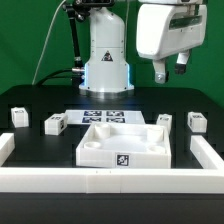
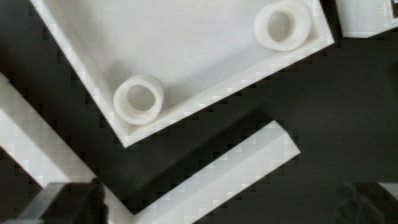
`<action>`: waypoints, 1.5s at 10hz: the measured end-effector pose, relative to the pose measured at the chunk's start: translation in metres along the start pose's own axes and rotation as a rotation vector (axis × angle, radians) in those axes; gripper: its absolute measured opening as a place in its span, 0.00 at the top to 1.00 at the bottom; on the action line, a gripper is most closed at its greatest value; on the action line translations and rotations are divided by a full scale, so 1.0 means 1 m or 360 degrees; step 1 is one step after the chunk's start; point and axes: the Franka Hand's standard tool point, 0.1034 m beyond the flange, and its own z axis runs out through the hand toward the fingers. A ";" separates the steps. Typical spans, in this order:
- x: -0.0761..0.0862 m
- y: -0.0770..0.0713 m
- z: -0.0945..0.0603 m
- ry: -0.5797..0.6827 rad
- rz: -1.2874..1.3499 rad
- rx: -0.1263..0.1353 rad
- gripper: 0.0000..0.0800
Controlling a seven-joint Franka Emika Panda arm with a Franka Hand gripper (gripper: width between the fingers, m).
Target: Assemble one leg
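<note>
Barely started afaict: gripper (image 1: 170, 70) hangs open w/ nothing in it, each leg (image 1: 165, 120) lies loose toward the counter's side edges, sockets (image 2: 141, 97) in the square top (image 1: 100, 154) unfilled.

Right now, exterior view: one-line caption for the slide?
Open gripper hangs high at the exterior view's right; four legs lie loose flanking the square top, none grasped.

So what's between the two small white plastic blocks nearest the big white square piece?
The thin white marker board, between this leg and that leg, in the exterior view.
</note>
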 end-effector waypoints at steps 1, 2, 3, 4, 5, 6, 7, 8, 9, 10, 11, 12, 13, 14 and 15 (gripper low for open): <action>0.000 0.000 0.000 0.0000 0.0000 0.0000 0.19; 0.000 0.000 0.000 0.0000 0.0000 0.0000 0.19; 0.000 0.000 0.000 0.0000 0.0000 0.0000 0.19; 0.000 0.000 0.000 0.0000 0.0000 0.0000 0.19; 0.000 0.000 0.001 0.0000 0.0001 0.0001 0.19; 0.001 0.002 0.003 0.0032 -0.0045 -0.0027 0.19; -0.006 -0.002 0.017 0.0088 -0.0118 -0.0075 0.19; -0.017 -0.010 0.033 0.0096 -0.0189 -0.0079 0.19; -0.026 -0.013 0.046 0.0098 -0.0280 -0.0076 0.19; -0.033 -0.013 0.057 0.0103 -0.0342 -0.0080 0.19; -0.040 -0.014 0.065 0.0101 -0.0338 -0.0075 0.19; -0.037 -0.014 0.061 0.0101 -0.0331 -0.0075 0.19; -0.037 -0.014 0.061 0.0103 -0.0332 -0.0077 0.19; -0.038 -0.014 0.062 0.0101 -0.0331 -0.0075 0.19; -0.038 -0.014 0.062 0.0101 -0.0331 -0.0075 0.19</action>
